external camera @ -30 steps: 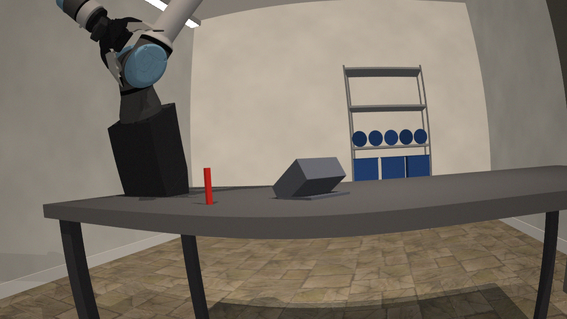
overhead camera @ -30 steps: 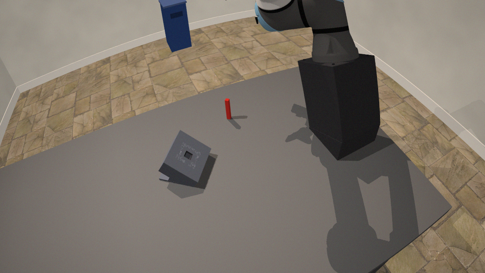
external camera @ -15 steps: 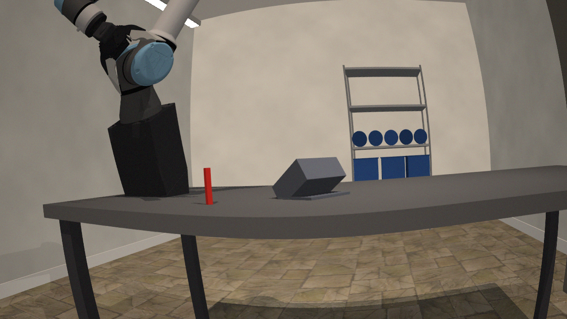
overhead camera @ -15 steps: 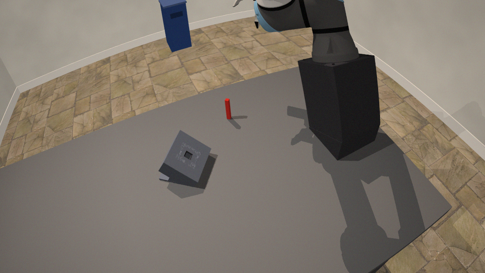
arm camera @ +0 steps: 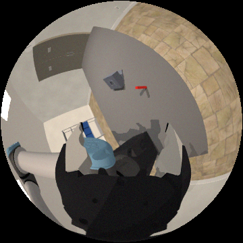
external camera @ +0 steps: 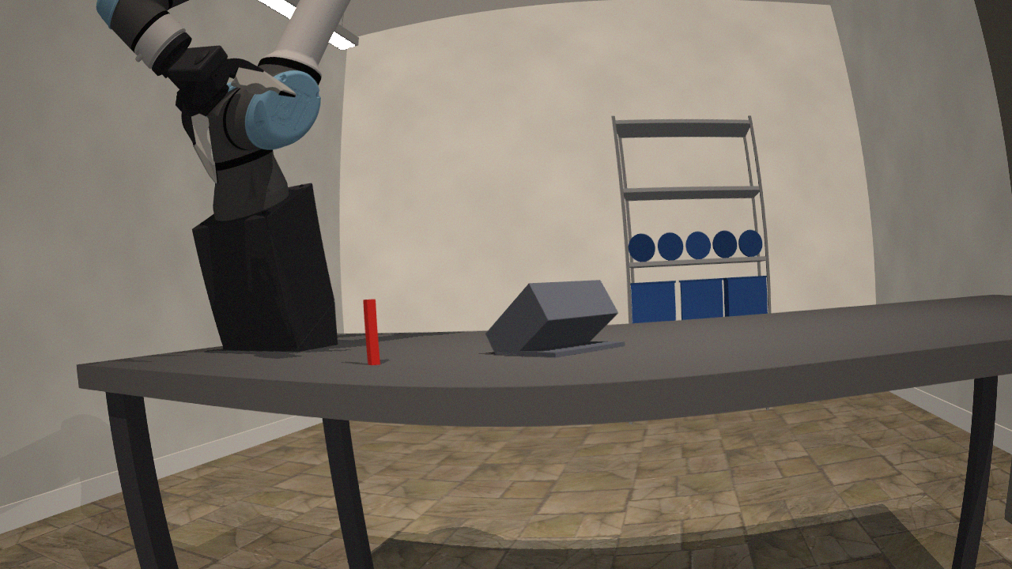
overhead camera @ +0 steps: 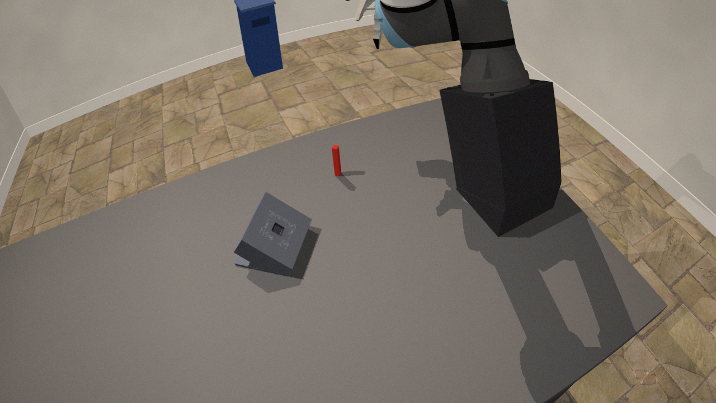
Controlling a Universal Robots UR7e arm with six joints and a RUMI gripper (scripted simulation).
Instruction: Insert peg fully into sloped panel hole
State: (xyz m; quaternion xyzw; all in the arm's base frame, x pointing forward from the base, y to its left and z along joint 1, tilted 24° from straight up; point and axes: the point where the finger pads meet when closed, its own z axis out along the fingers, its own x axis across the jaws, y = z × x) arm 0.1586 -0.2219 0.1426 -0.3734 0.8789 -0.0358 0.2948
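Hovering high above my arm's base, the pincer (external camera: 236, 116) is spread wide and grasps nothing. I see the peg (overhead camera: 336, 160) upright on the desk (overhead camera: 150, 321), apart from the panel (overhead camera: 277, 234).

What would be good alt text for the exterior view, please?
A red peg stands upright on a grey table, apart from a sloped grey panel to its right. The open gripper hangs high above, near the arm's black base.

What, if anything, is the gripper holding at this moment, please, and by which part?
Nothing is held. The gripper is wide open, high beside the arm's base, while the red peg stands upright on the table, untouched.
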